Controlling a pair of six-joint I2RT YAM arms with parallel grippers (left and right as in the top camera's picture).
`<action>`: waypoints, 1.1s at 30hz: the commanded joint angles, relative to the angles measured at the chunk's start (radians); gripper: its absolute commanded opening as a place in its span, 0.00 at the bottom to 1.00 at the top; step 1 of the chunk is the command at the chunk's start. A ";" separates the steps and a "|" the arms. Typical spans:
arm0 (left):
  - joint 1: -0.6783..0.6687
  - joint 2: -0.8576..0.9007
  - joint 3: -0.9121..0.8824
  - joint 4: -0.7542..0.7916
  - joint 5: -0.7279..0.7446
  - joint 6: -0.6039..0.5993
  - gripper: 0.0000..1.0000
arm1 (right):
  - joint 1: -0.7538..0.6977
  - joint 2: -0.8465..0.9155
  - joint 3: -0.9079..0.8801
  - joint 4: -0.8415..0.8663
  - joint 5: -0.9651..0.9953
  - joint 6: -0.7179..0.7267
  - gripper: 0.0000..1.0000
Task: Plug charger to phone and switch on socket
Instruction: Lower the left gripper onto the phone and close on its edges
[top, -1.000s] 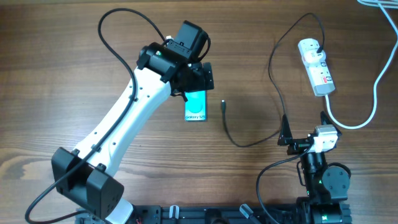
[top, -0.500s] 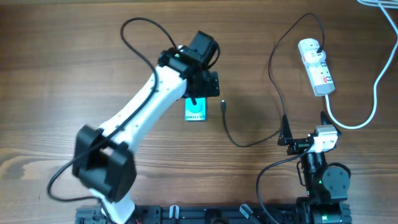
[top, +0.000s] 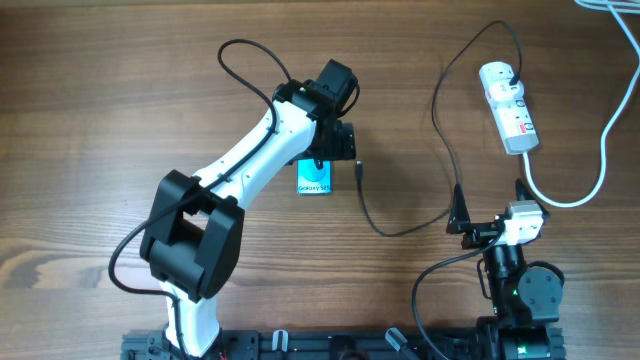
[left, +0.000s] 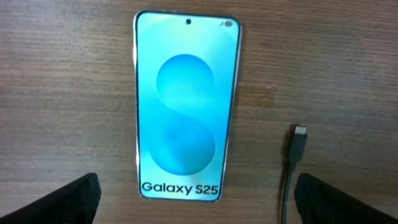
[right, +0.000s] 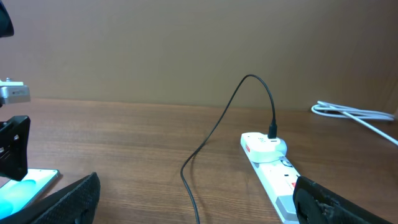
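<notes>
Two arms work a wooden table (top: 90, 90) that is bare across its whole left side. Left gripper (top: 332, 148) hangs over the upper end of the phone (top: 314, 180), fingers spread wide with nothing between them. The phone lies flat and face up near the table's middle, its screen teal and white. Just beside its right edge, with a narrow strip of bare wood between, lies the connector tip (left: 300, 132) of the charger (top: 436, 110), touching nothing. From there the black cable curves right, climbs past the right gripper (top: 490, 200) and arcs over to a white adapter (right: 266, 144) on the far end of the socket (top: 510, 110). Right gripper sits raised well above the table at the near right, jaws wide apart and empty; the cable runs close by its left finger, and contact cannot be told. The socket lies tilted at the upper right, its thick white cord (top: 600, 170) looping from its near end towards the table's right edge.
</notes>
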 joint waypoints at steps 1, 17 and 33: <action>0.002 0.032 -0.003 0.021 0.011 0.043 1.00 | -0.006 -0.008 -0.001 0.002 -0.009 0.004 1.00; 0.017 0.111 -0.003 0.070 0.016 0.026 1.00 | -0.006 -0.008 -0.001 0.002 -0.009 0.004 1.00; 0.023 0.127 -0.003 0.081 0.019 0.034 1.00 | -0.006 -0.008 -0.001 0.002 -0.009 0.004 1.00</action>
